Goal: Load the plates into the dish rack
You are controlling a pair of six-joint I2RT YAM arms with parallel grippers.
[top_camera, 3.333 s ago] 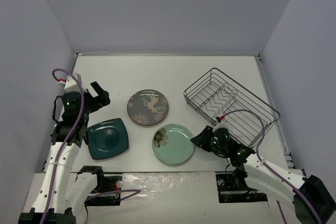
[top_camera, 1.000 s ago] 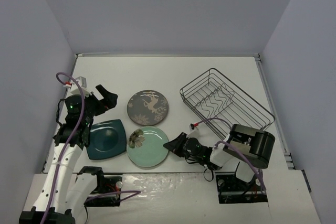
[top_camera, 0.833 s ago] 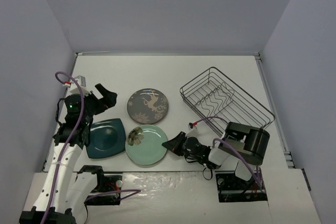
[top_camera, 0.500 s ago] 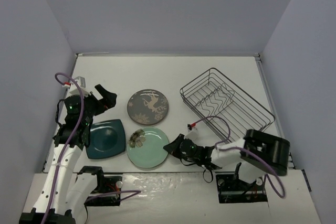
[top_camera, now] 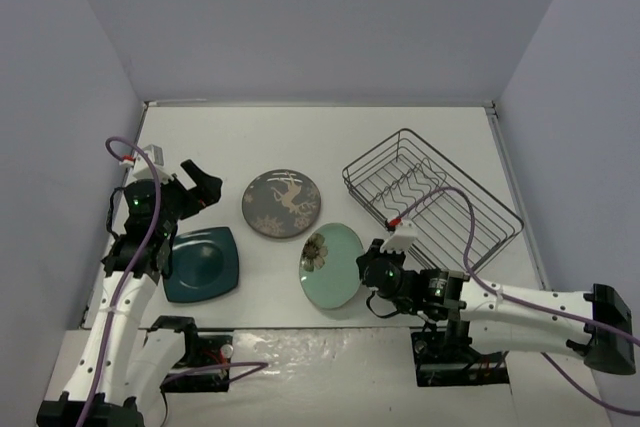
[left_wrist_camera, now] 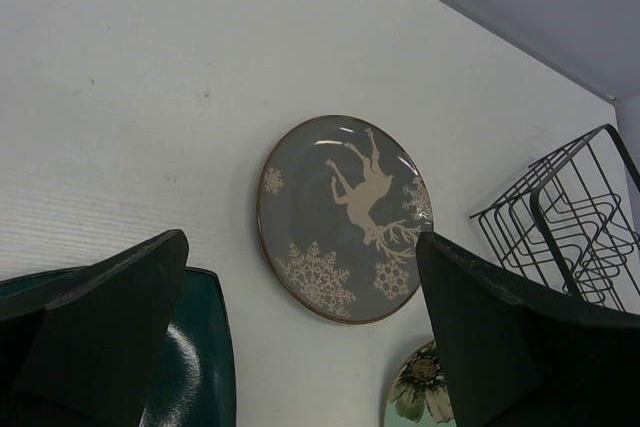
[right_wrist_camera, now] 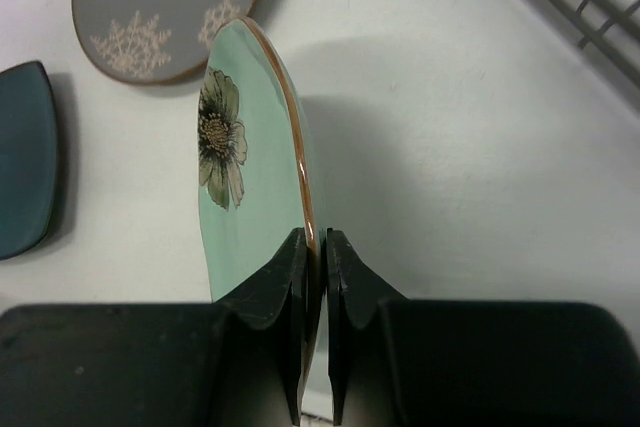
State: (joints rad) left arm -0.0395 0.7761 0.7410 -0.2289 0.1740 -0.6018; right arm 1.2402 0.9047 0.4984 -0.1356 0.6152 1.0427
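My right gripper [top_camera: 366, 273] is shut on the rim of the mint-green flower plate [top_camera: 332, 263] and holds it tilted up off the table, seen edge-on in the right wrist view [right_wrist_camera: 250, 157] with the gripper [right_wrist_camera: 313, 247] pinching its edge. The grey-brown deer plate [top_camera: 282, 204] lies flat at mid table, also in the left wrist view [left_wrist_camera: 340, 217]. The square dark teal plate [top_camera: 202, 263] lies flat at left. My left gripper [top_camera: 195, 187] is open and empty above the teal plate's far edge. The black wire dish rack [top_camera: 432, 203] stands at right, empty.
Grey walls enclose the table on three sides. A purple cable loops from my right arm over the rack's near rim [top_camera: 455, 209]. The rack's corner shows in the left wrist view [left_wrist_camera: 560, 217].
My right gripper has lifted the mint-green plate from lying flat near the teal plate, tilted it on edge and carried it rightward toward the rack. The left arm has barely moved.
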